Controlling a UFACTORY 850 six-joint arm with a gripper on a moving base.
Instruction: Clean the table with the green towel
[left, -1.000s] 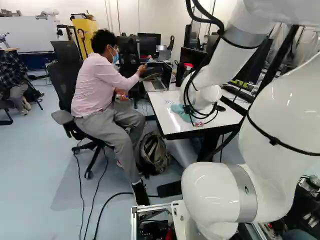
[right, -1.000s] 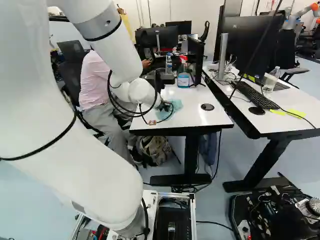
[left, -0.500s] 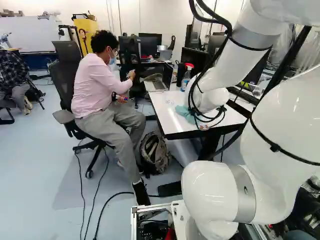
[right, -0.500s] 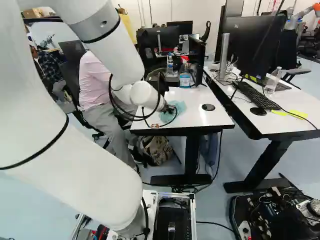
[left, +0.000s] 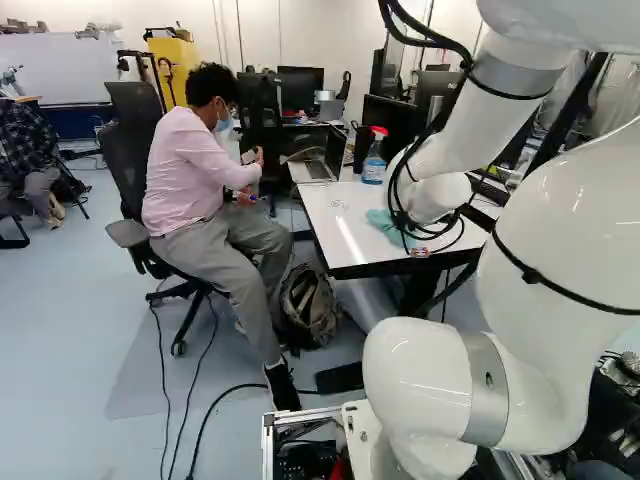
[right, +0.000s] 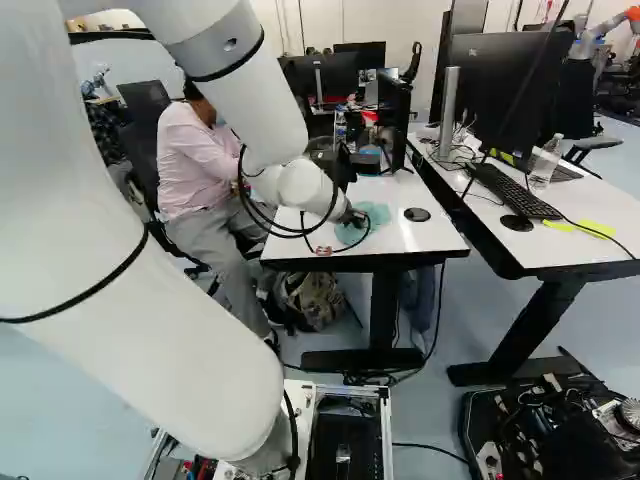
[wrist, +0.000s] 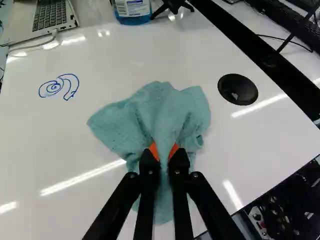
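Observation:
In the right base view my gripper (right: 356, 216) is low over the white table (right: 420, 238), at the green towel (right: 378, 215). In the wrist view the gripper (wrist: 164, 152) is shut on the towel (wrist: 150, 110), a bunched fold pinched between its orange pads. The rest of the cloth spreads over the tabletop ahead of and under the fingers. Blue marker scribbles (wrist: 60, 86) are on the white surface (wrist: 100, 65), apart from the towel, between it and the laptop.
A blue spray bottle (left: 374, 160) and a laptop (left: 325, 165) stand at the table's far side. A round black cap (wrist: 238, 89) lies beside the towel. A seated person (left: 200, 170) is beside the table; a second desk (right: 590, 250) adjoins it.
My arm has swung toward the second desk, and the gripper has carried the towel along the tabletop that way. The base has not moved.

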